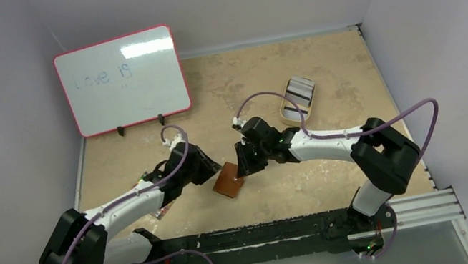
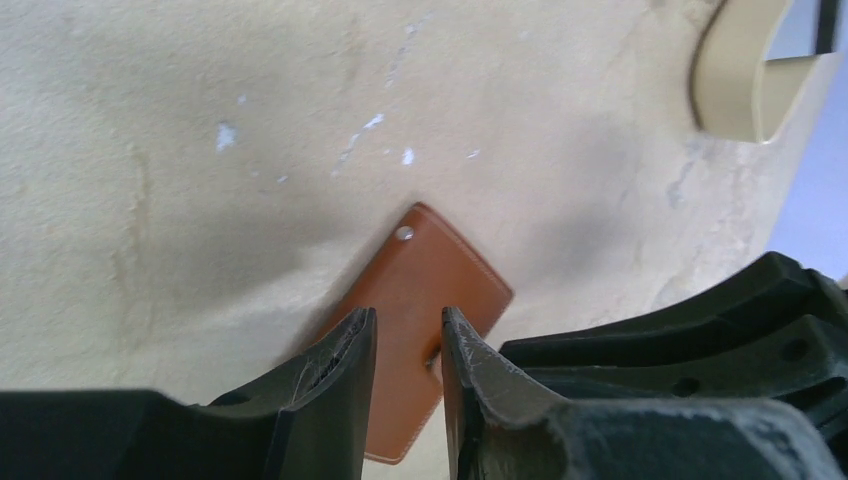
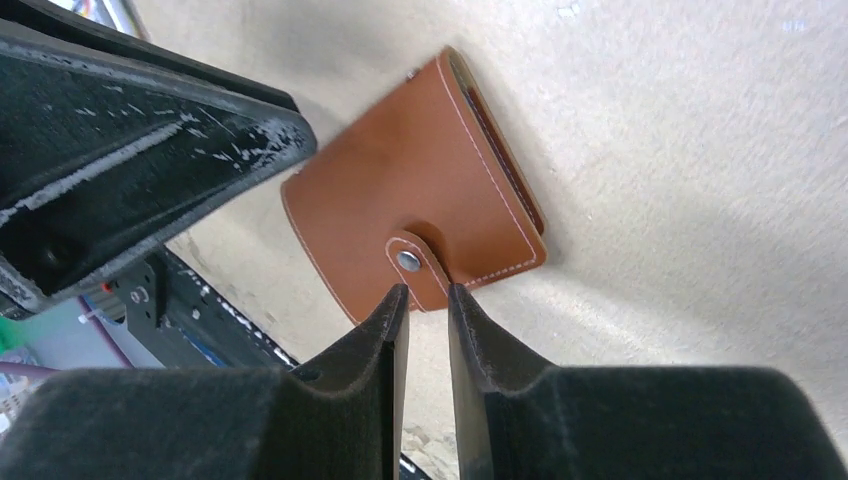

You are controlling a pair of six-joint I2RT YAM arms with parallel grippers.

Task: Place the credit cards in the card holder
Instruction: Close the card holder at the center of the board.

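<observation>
Snapped-shut brown card holder point(image 1: 228, 179) flat; credit cards point(image 1: 300, 93) in tin point(image 1: 285, 113)

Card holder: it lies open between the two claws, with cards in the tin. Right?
Not open: the card holder is folded shut, snap strap fastened, as the right wrist view shows. The rest holds.

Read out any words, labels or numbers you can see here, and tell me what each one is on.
"Love is": faint handwriting on the whiteboard; the small marks under it are too faint to read.
Card holder: no brand or text visible.
Cards in the tin: too small to read any print.
</observation>
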